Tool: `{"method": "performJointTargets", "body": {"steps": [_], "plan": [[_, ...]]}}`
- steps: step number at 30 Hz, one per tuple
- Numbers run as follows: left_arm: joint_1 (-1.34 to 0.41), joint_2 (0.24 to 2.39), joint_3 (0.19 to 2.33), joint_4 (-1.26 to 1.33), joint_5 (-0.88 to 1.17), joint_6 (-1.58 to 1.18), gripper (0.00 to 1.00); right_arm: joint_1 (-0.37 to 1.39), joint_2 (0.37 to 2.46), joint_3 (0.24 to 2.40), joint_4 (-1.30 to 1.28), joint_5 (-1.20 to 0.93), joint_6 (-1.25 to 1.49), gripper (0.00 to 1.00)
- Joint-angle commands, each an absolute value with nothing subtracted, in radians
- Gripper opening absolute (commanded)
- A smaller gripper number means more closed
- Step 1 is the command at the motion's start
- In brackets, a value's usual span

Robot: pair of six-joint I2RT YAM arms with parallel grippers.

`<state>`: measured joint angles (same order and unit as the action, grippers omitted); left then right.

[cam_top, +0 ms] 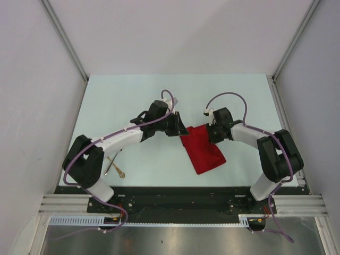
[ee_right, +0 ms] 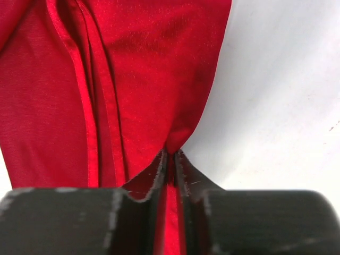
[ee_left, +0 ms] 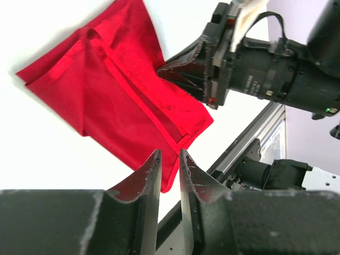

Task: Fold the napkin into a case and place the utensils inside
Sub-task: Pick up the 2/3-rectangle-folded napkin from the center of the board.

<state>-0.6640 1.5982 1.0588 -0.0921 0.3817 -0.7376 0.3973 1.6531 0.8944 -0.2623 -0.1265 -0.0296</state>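
Observation:
The red napkin [cam_top: 204, 151] lies folded into a long strip on the pale table, slanting toward the near right. My right gripper [ee_right: 171, 154] is shut on a pinch of the napkin's [ee_right: 133, 79] edge at its far right side. In the left wrist view the right gripper [ee_left: 172, 71] meets the napkin [ee_left: 106, 90] at that same edge. My left gripper [ee_left: 169, 154] hovers just off the napkin's far left corner, its jaws a narrow gap apart with nothing between them. The gold utensils [cam_top: 114, 166] lie beside the left arm's base.
White walls close in the table [cam_top: 133, 95] on the left, back and right. A black rail [cam_top: 175, 199] with both arm bases runs along the near edge. The two grippers stand close together over the napkin's far end.

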Motion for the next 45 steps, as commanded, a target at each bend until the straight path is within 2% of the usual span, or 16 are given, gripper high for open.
{"method": "performJointTargets", "body": {"steps": [1, 4, 14, 18, 24, 34, 37, 38, 45], "plan": [[-0.647, 1.563, 1.051, -0.104, 0.406, -0.755, 0.26, 0.425, 1.666, 0.888, -0.293, -0.152, -0.012, 0.08], [-0.647, 1.588, 1.054, -0.086, 0.44, -0.781, 0.29, 0.442, 1.632, 0.9, -0.307, -0.115, -0.005, 0.0], [-0.632, 1.759, 1.068, 0.092, 0.592, -1.015, 0.38, 0.578, 1.477, 0.887, -0.301, 0.119, 0.129, 0.0], [-0.629, 1.782, 1.088, 0.092, 0.571, -1.092, 0.44, 0.643, 1.447, 0.862, -0.262, 0.201, 0.172, 0.0], [-0.611, 1.784, 1.091, 0.09, 0.545, -1.149, 0.48, 0.672, 1.436, 0.844, -0.241, 0.229, 0.189, 0.0], [-0.604, 1.913, 1.19, 0.069, 0.617, -1.236, 0.5, 0.673, 1.422, 0.793, -0.163, 0.244, 0.16, 0.0], [-0.604, 1.933, 1.221, 0.034, 0.594, -1.244, 0.53, 0.673, 1.419, 0.784, -0.144, 0.236, 0.149, 0.0], [-0.604, 1.937, 1.233, 0.017, 0.594, -1.238, 0.57, 0.673, 1.417, 0.781, -0.14, 0.235, 0.143, 0.0], [-0.612, 1.989, 1.31, -0.046, 0.594, -1.246, 0.57, 0.664, 1.394, 0.782, -0.117, 0.23, 0.107, 0.0]]}}
